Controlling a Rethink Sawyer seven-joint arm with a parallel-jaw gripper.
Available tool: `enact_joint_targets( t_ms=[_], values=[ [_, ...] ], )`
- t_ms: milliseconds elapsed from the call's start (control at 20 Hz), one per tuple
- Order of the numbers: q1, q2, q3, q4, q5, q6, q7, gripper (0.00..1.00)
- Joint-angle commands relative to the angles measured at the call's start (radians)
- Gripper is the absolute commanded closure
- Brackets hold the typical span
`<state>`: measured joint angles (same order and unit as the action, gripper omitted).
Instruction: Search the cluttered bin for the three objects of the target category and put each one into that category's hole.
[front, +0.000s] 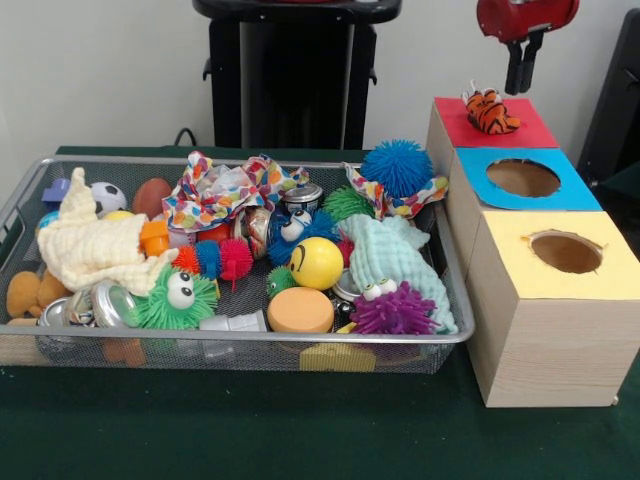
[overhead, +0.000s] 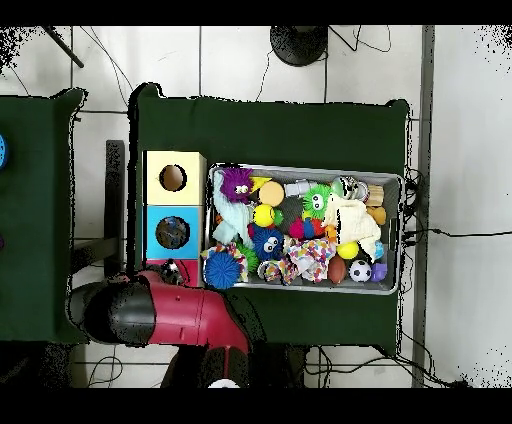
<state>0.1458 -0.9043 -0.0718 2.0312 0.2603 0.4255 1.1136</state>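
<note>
We judge the tan plush toy (front: 30, 292) at the tray's (front: 250, 338) left end soft and light, best pinched mid-body, while our hand (front: 524, 64) hangs narrow and empty over the red box (front: 495, 128).

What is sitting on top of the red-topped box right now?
An orange, black-striped plush toy lies on the red-topped box, with the gripper hanging just above it. The toy covers the spot where a hole would be, so no hole is visible there.

The red arm (overhead: 180, 315) hangs its pincer (front: 524, 72) downward, black fingers close together, empty.
</note>
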Motion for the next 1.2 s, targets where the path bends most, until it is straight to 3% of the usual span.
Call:
enact_joint_targets(
  t_ms=[50, 750, 1200],
  values=[
    [-0.027, 0.015, 0.090, 0.050, 0.009, -0.021, 0.197, 1.00],
    [-0.005, 0.043, 0.007, 0.081, -0.078, 0.006, 0.180, 1.00],
    [-0.002, 0.062, 0.003, 0.083, -0.095, -0.012, 0.198, 1.00]
  ],
)
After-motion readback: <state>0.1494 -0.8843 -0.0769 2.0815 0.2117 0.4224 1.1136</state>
